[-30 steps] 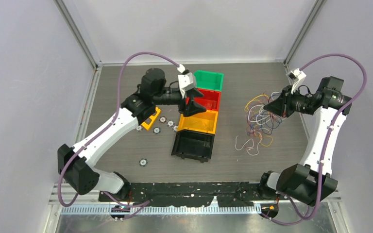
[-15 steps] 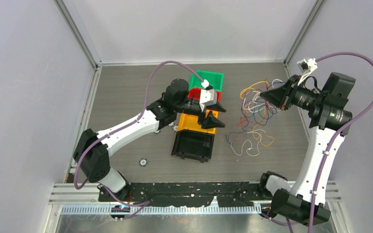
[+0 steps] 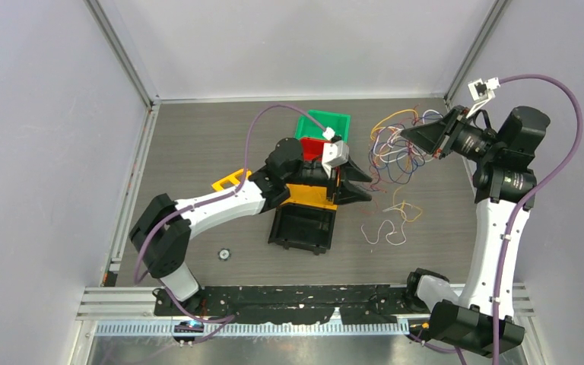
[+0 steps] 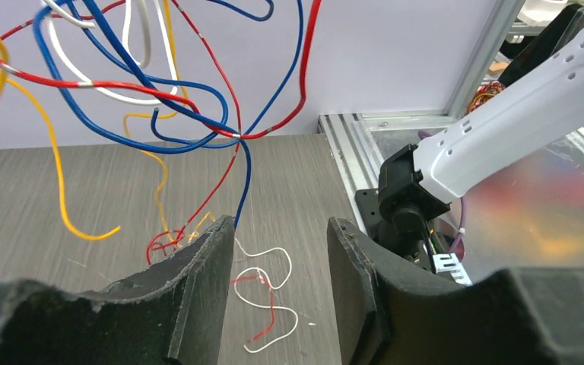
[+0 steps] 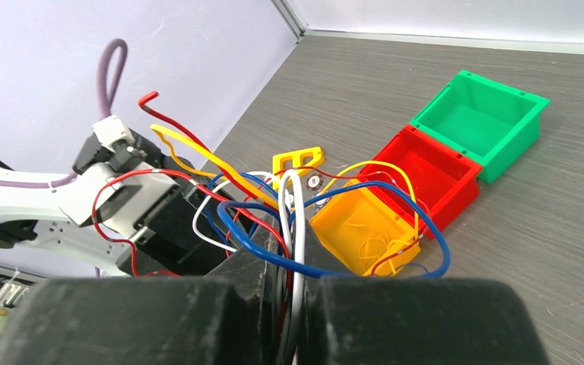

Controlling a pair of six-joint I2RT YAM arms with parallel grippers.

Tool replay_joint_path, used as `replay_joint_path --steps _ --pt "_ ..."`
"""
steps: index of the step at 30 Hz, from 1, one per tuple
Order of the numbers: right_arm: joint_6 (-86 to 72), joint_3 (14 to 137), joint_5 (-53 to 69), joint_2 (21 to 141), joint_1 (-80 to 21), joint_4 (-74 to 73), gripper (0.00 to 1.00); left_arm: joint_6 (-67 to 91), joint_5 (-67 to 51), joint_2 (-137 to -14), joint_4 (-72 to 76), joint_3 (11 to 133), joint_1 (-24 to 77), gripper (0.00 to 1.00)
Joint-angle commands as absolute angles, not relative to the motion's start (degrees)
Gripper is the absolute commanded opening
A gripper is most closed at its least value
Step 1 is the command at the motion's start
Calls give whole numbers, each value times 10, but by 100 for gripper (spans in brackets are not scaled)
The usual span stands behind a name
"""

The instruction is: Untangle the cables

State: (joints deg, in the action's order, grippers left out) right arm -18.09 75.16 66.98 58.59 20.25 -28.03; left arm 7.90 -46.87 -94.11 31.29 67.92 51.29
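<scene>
While R gripper (image 3: 408, 134) clamps the cables (image 3: 392, 149) aloft nr the table's (image 3: 198, 137) far-right corner, half-open, empty L gripper (image 4: 281, 230) should take one hanging strand only.

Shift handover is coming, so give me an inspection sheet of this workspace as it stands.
Surface: grey wood-grain table, in use.
Job's things: cable tangle hangs from the right gripper; loose strands lie on the table nearby.
Clutter: green bin, red bin, yellow bin and black bin in a row; yellow bracket; small round part.
Grippers: left gripper open, nothing between its fingers, close to the tangle; right gripper shut on the cable tangle.
Cables: purple hoses arch over both arms.
Surroundings: pale walls, metal frame posts.
</scene>
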Motion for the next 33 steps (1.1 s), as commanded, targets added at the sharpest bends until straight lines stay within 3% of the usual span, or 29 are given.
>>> replay_joint_path --steps 1,10,24,26,27,29,33 --pt "-245 749 653 578 194 -209 5 148 -453 -964 408 700 521 49" --pt "-257 730 651 563 189 -210 5 183 -391 -980 425 717 534 58" --pt "-259 708 651 545 189 -215 5 176 -364 -992 424 743 561 50" --pt "-259 703 651 544 188 -215 5 183 -361 -993 421 745 561 42" --pt "-260 701 653 544 188 -216 5 182 -363 -991 413 743 561 32" --pt "-258 701 656 547 189 -224 6 180 -385 -971 385 731 552 3" --pt "-233 691 664 562 202 -255 17 108 -407 -892 276 673 533 0"
